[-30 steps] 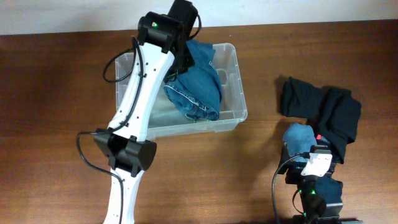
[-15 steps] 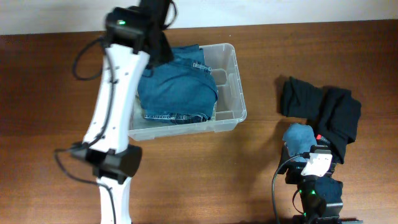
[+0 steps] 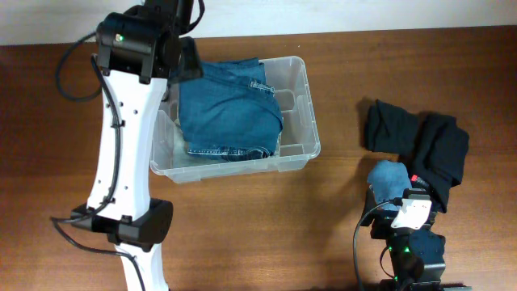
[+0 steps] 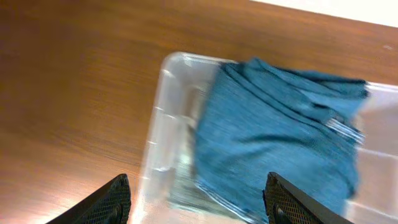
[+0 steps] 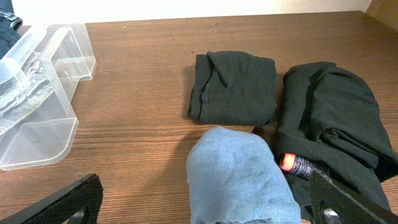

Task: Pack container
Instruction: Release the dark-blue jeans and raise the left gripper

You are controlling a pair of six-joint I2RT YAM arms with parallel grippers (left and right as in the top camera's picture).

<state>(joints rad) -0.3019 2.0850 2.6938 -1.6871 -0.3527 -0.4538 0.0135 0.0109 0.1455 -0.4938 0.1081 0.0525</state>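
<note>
The clear plastic container (image 3: pixel 299 89) stands at the table's back middle. Folded blue jeans (image 3: pixel 229 109) lie flat inside it, filling its left and middle. My left gripper (image 3: pixel 184 58) hangs over the container's back left corner, open and empty. In the left wrist view, its fingertips (image 4: pixel 111 200) straddle the container's rim (image 4: pixel 157 124) and the jeans (image 4: pixel 280 124). My right gripper (image 5: pixel 208 211) is open low over a light blue cloth (image 5: pixel 239 177) at the front right, not closed on it.
Two folded black garments (image 3: pixel 380 125) (image 3: pixel 443 149) lie right of the container, behind the light blue cloth (image 3: pixel 388 179). A small red-tipped dark object (image 5: pixel 289 163) lies between the cloth and the black garment (image 5: pixel 333 118). The container's corner (image 5: pixel 43 124) shows left in the right wrist view.
My left gripper has let go of the jeans, which now lie flat in the container, and the arm has swung left. The right arm has not moved.
</note>
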